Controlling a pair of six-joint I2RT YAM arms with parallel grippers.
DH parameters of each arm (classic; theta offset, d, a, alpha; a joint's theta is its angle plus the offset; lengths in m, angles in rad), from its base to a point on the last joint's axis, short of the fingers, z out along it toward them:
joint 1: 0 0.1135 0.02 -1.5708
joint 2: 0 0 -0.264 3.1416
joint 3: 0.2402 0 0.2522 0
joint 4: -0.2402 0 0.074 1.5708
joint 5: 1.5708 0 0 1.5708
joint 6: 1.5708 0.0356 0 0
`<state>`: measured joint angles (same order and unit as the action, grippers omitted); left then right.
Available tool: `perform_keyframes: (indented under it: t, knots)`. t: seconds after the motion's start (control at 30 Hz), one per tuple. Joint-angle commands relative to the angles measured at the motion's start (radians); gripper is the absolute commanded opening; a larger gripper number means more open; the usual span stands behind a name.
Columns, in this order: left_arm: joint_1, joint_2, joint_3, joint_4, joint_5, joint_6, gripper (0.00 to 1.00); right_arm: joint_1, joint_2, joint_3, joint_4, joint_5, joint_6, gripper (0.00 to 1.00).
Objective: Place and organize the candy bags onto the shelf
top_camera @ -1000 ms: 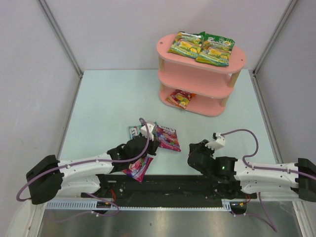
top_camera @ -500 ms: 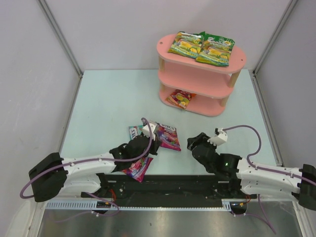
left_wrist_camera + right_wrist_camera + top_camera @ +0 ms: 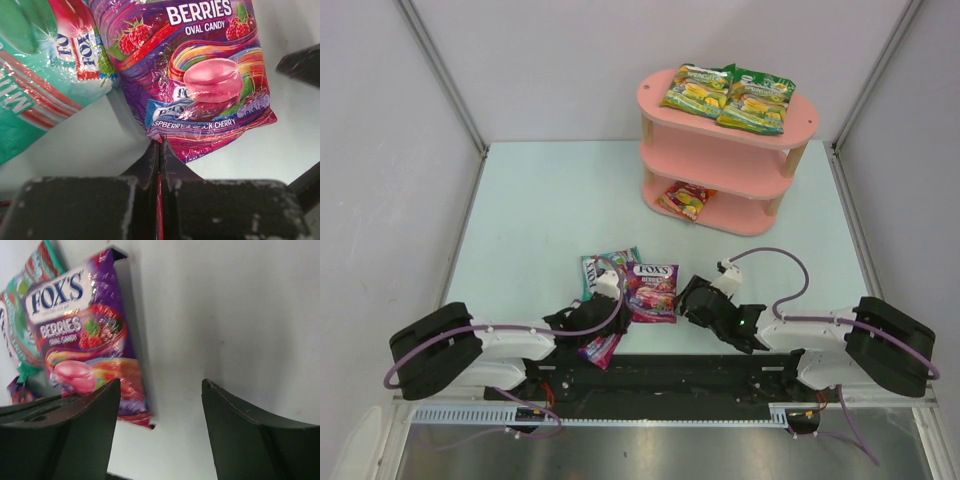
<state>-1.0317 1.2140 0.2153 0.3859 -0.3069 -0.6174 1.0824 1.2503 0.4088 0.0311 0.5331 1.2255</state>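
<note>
The shelf (image 3: 720, 155) carries two green-yellow bags (image 3: 695, 92) on top and one orange-red bag (image 3: 685, 198) on its bottom board. Well in front of it, the left gripper (image 3: 159, 145) pinches the hem of the purple bag (image 3: 200, 75); the right gripper (image 3: 160, 405) gapes wide.

White links (image 3: 505, 338), bulky black joints (image 3: 430, 350) and purple cables (image 3: 765, 252) lead to the black left tool (image 3: 160, 145) and right tool (image 3: 161, 382).

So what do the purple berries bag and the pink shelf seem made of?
The purple berries bag looks like thin glossy plastic film: sparkling highlights, crinkles. The pink shelf seems matte painted board, probably wood; its posts show bare light wood.
</note>
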Motion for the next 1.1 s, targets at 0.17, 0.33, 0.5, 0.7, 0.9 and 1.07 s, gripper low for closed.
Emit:
perform_keyframes:
  t: [0.17, 0.33, 0.5, 0.7, 0.9, 1.07]
  knots:
    - [0.001, 0.067, 0.009, 0.044, 0.040, -0.062, 0.00, 0.045, 0.129, 0.099, 0.055, -0.047, 0.046, 0.70]
    - [0.001, 0.061, 0.018, 0.031, 0.040, -0.058, 0.00, 0.076, 0.112, 0.107, -0.011, 0.002, 0.101, 0.67]
    - [-0.001, 0.062, 0.029, 0.036, 0.052, -0.061, 0.00, 0.132, 0.103, 0.108, -0.109, 0.140, 0.232, 0.63]
    - [-0.010, 0.059, 0.058, 0.019, 0.058, -0.062, 0.00, 0.156, 0.167, 0.108, -0.053, 0.183, 0.279, 0.63]
    - [-0.011, 0.024, 0.058, -0.005, 0.063, -0.067, 0.00, 0.122, 0.184, 0.108, -0.045, 0.151, 0.287, 0.63]
    - [-0.010, -0.004, 0.049, -0.007, 0.072, -0.074, 0.00, 0.093, 0.205, 0.108, 0.015, 0.093, 0.250, 0.41]
